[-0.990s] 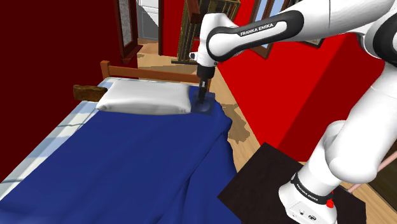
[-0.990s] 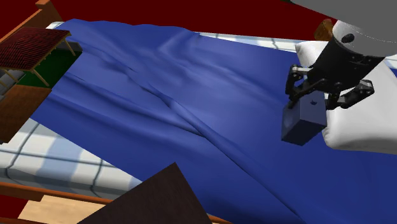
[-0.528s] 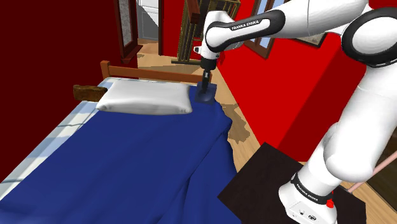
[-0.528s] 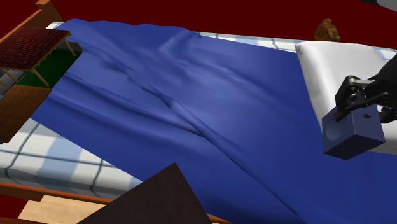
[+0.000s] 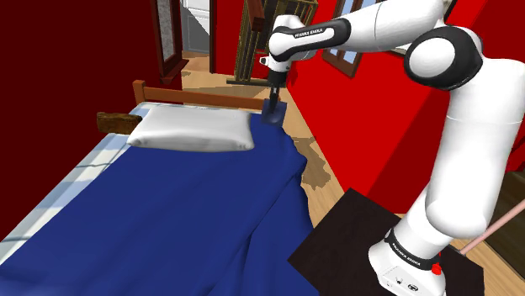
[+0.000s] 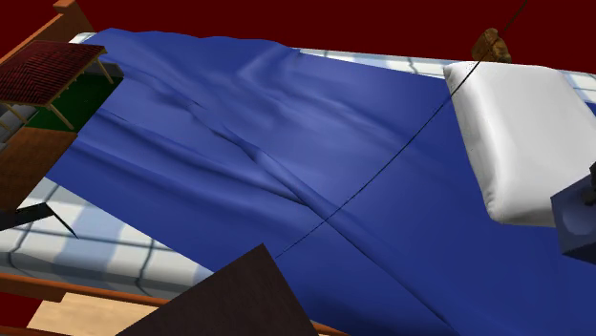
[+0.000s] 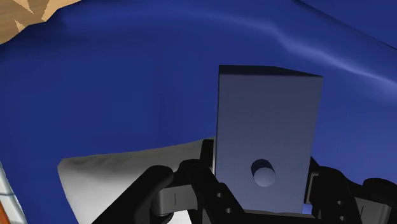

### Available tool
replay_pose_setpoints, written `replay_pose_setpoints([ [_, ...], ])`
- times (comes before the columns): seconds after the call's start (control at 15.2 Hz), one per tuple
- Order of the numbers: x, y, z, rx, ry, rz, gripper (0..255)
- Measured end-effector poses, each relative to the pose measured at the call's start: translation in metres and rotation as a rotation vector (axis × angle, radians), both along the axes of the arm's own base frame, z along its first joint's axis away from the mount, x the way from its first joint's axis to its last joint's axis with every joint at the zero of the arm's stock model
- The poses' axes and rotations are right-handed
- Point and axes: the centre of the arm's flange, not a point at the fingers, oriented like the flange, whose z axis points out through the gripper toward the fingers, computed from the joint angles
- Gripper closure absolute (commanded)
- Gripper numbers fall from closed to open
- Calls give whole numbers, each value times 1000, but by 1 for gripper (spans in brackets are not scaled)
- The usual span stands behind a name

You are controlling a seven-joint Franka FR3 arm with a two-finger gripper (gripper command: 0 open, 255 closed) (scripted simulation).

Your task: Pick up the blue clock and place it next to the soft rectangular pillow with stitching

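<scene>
The blue clock (image 5: 273,115), a plain dark blue box, hangs just above the bed's head end. It is level with the right-hand corner of the white pillow (image 5: 195,130) in the shoulder view. My gripper (image 5: 273,104) is shut on it from above. In the wrist view the two black fingers (image 7: 207,167) clasp the clock (image 7: 267,140) on both sides, and the pillow (image 7: 121,178) lies below beside it. The second exterior view cuts the clock (image 6: 576,218) off at its right edge, close to the pillow (image 6: 521,134).
A rumpled blue blanket (image 5: 185,210) covers the bed. A wooden headboard (image 5: 198,94) runs behind the pillow, with a red wall (image 5: 362,109) close by. A small brown object (image 6: 491,44) sits beyond the pillow. The black stand top (image 5: 353,240) is beside the bed.
The arm has carried the clock along the pillow's end toward the headboard. In the second exterior view the clock slid right until only part of it remains in the picture.
</scene>
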Motion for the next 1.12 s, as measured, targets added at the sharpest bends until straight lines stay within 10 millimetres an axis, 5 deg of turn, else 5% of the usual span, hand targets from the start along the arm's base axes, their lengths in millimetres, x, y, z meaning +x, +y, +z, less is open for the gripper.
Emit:
replay_pose_setpoints([
  [0.59,68,-95,1,0,0,0,255],
  [1.12,74,-103,-35,0,1,1,255],
])
